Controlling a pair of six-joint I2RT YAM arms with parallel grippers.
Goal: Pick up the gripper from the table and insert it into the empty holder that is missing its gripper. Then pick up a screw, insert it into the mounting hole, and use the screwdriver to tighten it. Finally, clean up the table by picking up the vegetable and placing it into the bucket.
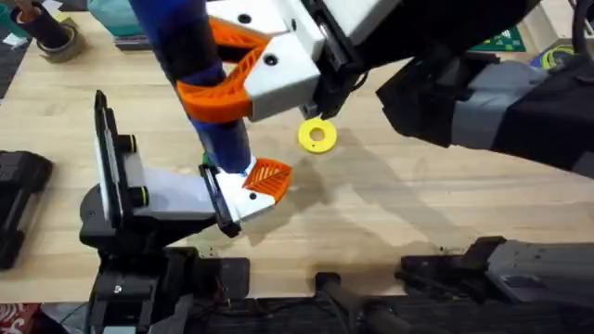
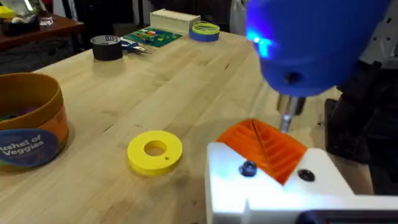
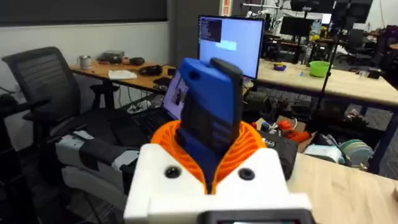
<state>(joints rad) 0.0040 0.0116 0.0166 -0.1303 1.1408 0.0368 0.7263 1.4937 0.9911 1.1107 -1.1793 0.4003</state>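
Observation:
My right gripper (image 1: 218, 79) reaches in from the right and is shut on the blue screwdriver (image 1: 227, 139), which it holds upright. The same grip is seen close up from the right wrist, orange pads (image 3: 249, 146) either side of the screwdriver (image 3: 208, 106). Its silver tip (image 2: 286, 118) points down at the orange ribbed gripper (image 1: 268, 175) seated in the white holder (image 1: 249, 208) on my left gripper (image 1: 243, 199). A small screw (image 2: 247, 168) sits in the holder's face (image 2: 261, 193), beside another screw. The bucket (image 2: 31, 121) stands off to one side. The vegetable is out of view.
A flat yellow ring disc (image 1: 316, 135) lies on the wood just beyond the holder. A roll of dark tape (image 1: 56, 37) sits at the far left corner. A black device (image 1: 19, 199) rests at the table's left edge. Bare wood stretches to the right of the disc.

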